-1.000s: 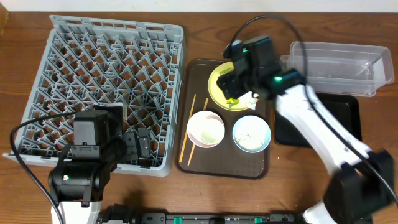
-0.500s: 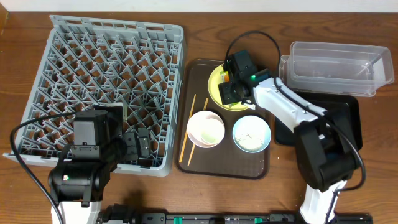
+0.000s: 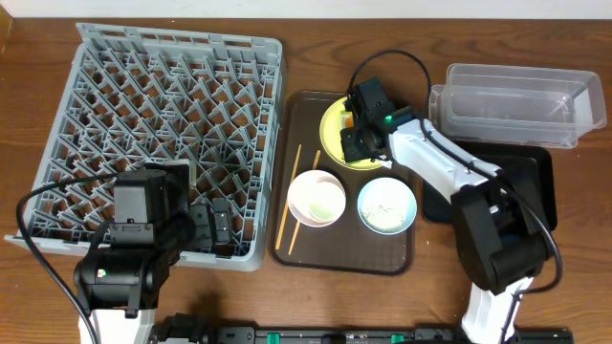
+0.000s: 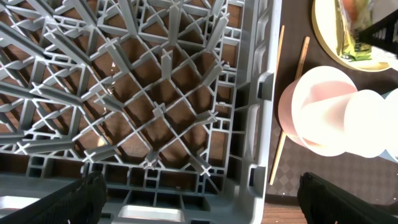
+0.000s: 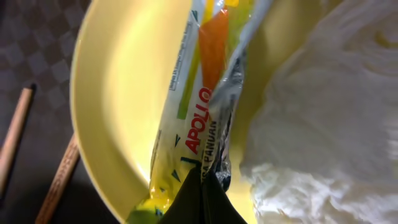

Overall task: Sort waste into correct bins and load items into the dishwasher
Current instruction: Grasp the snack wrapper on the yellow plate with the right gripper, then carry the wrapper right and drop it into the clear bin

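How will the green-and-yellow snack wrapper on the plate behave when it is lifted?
Likely floppy: the snack wrapper is thin, creased film lying on the yellow plate. Probably very light, since it looks flat. Its glossy surface may slip from the right gripper.

My pincer (image 4: 202, 196) stands wide open, its dark fingertips (image 4: 81, 196) in the two lower corners of the frame. The grey dish rack (image 4: 155, 37) fills the left and centre, the brown table (image 4: 185, 134) showing through its lattice. On the right the chopsticks (image 4: 299, 62) lie just beside the white bowl (image 4: 329, 118). In the upper right corner the yellow plate (image 4: 324, 34) carries a snack wrapper (image 4: 354, 43).
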Controlling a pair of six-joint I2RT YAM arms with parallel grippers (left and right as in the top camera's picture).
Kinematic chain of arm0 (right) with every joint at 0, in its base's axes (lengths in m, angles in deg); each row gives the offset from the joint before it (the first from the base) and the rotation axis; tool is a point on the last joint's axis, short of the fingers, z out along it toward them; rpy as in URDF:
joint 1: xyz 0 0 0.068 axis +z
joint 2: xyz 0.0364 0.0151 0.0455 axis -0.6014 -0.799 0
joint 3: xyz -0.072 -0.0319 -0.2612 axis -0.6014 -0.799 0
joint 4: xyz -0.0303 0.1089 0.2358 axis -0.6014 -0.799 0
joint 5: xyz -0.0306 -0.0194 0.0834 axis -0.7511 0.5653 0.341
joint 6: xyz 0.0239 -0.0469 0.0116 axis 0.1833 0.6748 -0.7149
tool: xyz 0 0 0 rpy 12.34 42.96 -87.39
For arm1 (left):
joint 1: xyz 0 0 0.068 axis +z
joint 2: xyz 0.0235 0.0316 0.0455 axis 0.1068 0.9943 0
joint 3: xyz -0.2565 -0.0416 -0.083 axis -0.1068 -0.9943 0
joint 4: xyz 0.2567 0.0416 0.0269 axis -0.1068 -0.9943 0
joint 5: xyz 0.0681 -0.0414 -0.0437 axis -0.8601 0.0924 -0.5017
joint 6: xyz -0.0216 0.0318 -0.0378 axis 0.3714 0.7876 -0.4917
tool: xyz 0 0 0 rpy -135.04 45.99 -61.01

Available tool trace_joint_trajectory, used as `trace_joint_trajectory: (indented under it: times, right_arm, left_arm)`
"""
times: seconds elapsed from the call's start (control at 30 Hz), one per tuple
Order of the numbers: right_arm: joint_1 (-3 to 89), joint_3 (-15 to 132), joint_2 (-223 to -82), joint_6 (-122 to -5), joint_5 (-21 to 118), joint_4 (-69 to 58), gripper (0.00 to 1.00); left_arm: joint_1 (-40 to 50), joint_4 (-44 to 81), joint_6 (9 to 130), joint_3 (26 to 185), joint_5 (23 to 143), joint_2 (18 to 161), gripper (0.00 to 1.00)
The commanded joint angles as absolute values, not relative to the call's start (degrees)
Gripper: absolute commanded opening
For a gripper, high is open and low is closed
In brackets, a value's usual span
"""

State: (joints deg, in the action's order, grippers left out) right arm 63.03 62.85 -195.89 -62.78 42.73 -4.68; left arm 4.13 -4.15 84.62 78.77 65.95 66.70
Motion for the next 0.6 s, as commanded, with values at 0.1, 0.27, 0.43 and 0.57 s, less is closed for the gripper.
trace_joint_trajectory:
  times: [0.1,0.27,0.43,0.57]
  right_arm:
    - [60.5,63.7,-182.4,-64.3,35.3,-4.5,0.01]
    - [54.1,63.7,-174.8,-66.1,28.0,-5.2,0.01]
    - [46.9,63.7,-173.5,-73.4,23.3,-8.8,0.01]
    - [41.0,63.5,-175.1,-81.0,23.6,-10.4,0.01]
  left_arm:
    - [4.0,-4.2,84.1,79.8,66.5,66.5,0.98]
    - [4.0,-4.2,84.1,79.8,66.5,66.5,0.98]
    - [4.0,-4.2,84.1,79.8,66.5,66.5,0.98]
    - [4.0,-4.2,84.1,79.8,66.3,66.5,0.98]
